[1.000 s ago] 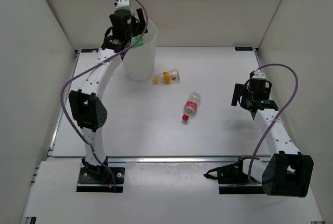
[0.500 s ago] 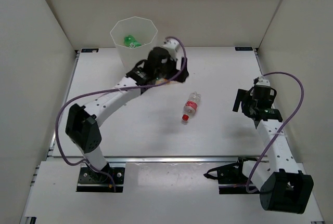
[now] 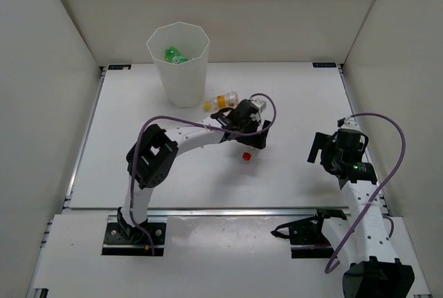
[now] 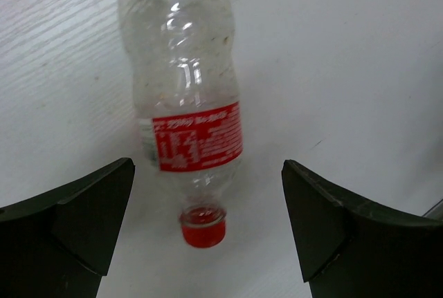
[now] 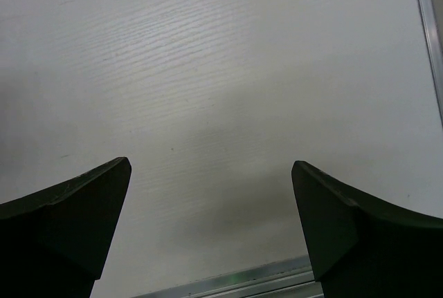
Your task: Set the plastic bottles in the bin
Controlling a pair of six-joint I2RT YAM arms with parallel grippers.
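Left tool swung from bin to red-label bottle, jaws wide apart

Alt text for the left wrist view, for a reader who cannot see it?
A clear plastic bottle with a red label and red cap lies on the white table, cap toward the camera, centred between the two dark fingers of the open left gripper, untouched.

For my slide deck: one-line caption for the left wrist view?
Open left gripper above a clear, red-labelled bottle lying on the white table, its red cap nearest the camera.
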